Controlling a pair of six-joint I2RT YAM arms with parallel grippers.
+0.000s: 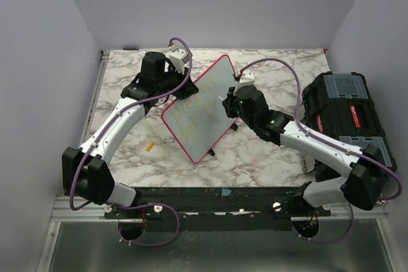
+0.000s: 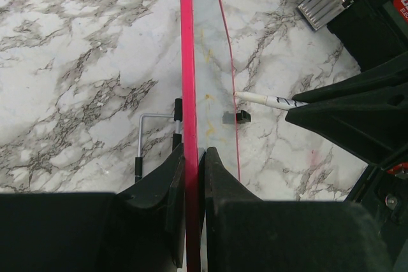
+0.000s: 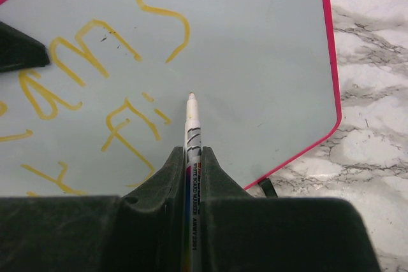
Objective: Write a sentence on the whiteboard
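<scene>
**Clerk:** Item, board (image 1: 203, 109): position?

**Keeper:** Stood on edge over the middle of the worktop (image 1: 268, 157), tilted, with its face toward the right arm. The left gripper (image 2: 192, 154) was clamped on the pink rim, one finger on each side and almost no gap between them.

**Clerk:** Item, marker (image 3: 190, 119)?

**Keeper:** Pinched by the barrel in the right gripper (image 3: 191, 155), jaws all but closed. Its long axis ran straight out from the fingers, tip first into the board face. The tip was at the face or just off it; contact could not be told.

**Clerk:** Item, sentence (image 3: 95, 49)?

**Keeper:** Yellow lettering, two lines showing. The tip sat just past the last strokes of the second line, with bare white beyond it toward the rim.

**Clerk:** Bearing for the next stroke?

**Keeper:** By judgement, the board lay dead ahead of the right gripper, the nearer one to the face. The marker would need to travel along the line into the bare white.
</scene>
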